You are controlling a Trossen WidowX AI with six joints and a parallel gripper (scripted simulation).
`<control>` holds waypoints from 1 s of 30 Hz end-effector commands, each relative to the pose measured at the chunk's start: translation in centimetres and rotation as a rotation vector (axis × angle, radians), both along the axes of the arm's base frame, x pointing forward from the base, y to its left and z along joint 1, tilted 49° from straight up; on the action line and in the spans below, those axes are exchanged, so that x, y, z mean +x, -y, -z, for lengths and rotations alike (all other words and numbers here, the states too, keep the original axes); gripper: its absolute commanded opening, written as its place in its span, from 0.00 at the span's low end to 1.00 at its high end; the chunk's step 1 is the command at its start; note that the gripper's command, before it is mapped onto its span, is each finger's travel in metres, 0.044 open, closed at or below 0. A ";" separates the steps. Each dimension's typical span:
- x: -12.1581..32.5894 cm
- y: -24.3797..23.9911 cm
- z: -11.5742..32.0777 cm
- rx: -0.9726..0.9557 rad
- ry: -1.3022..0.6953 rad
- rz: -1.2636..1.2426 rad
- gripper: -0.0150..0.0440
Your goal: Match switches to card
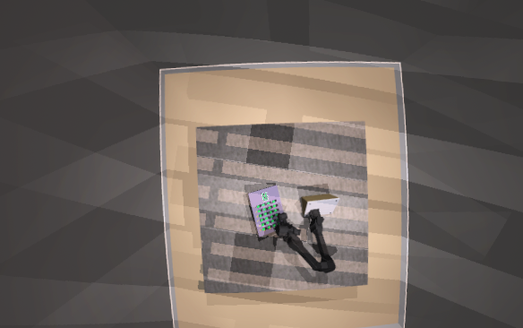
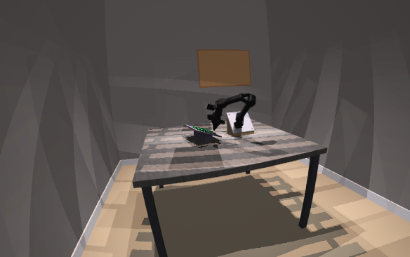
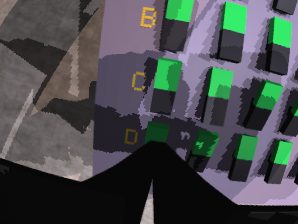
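Note:
The lilac switch panel [image 1: 272,191] [image 3: 117,40] sits tilted on a dark block, with rows of green-and-dark-grey switches. In the wrist view, rows B, C and D show at their left ends. My gripper [image 2: 215,128] [image 3: 156,149] is shut and empty. Its tips are over the near half of the first row D switch [image 3: 158,132], hiding that half; contact cannot be told. The second row D switch [image 3: 205,143] is partly in shadow beside the fingers. The first row C switch [image 3: 166,86] shows both halves. The small card [image 1: 265,196] is at the panel's far end in the top view, outside the wrist view.
The arm's base stands at a white-topped wedge block [image 1: 323,206] [image 2: 246,121], to the right of the panel. The panel's left edge and the striped, shadowed table [image 1: 224,269] [image 2: 158,154] [image 3: 30,65] show beside the switches. An orange board [image 2: 225,68] hangs on the wall.

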State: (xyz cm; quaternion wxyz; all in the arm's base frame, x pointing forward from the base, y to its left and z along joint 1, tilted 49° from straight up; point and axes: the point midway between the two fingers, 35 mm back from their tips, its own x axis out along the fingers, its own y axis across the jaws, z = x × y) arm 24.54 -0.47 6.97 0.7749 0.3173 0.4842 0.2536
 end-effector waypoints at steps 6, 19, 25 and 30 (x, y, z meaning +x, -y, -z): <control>0.5 -0.9 0.7 0.005 -0.002 0.000 0.25; 0.5 -1.0 0.8 0.005 -0.002 0.000 0.25; 0.5 -1.0 0.8 0.005 -0.002 0.000 0.25; 0.6 -1.1 0.8 0.005 -0.002 0.000 0.25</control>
